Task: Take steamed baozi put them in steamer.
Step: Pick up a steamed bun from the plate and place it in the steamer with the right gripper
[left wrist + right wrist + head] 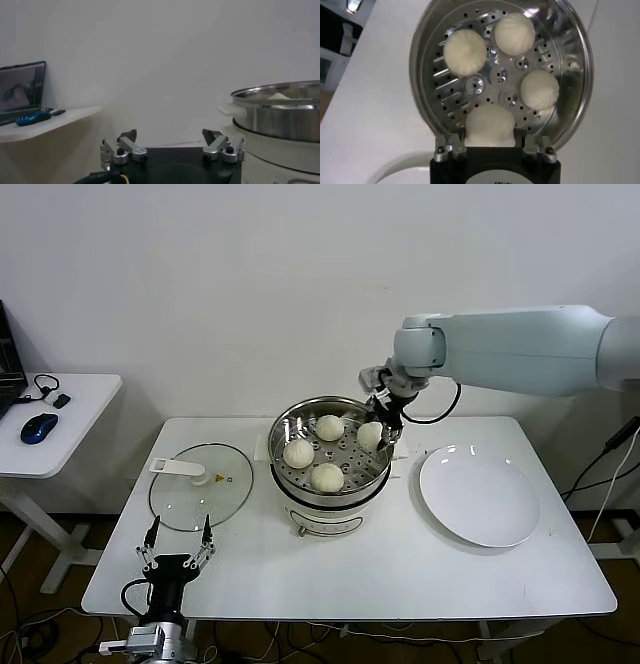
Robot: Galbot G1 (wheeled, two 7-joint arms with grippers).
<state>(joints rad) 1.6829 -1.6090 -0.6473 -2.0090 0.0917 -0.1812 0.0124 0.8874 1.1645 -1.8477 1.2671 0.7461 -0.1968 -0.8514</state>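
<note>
Care suits the release: right gripper point(385, 427), pinching the fourth cream-white dough bun point(490, 125) inside the shiny round steel steamer point(285, 476) at table centre, should lower onto bare perforated tray beside three seated buns point(312, 452) before parting.

Shiny perforated stainless-steel steamer point(330, 446) under the right gripper point(383, 424), matte, smooth cream dough buns point(465, 51), one between its fingers, glossy white plate point(480, 495) beside it, clear glass lid point(200, 486), smooth white table point(400, 574).
</note>
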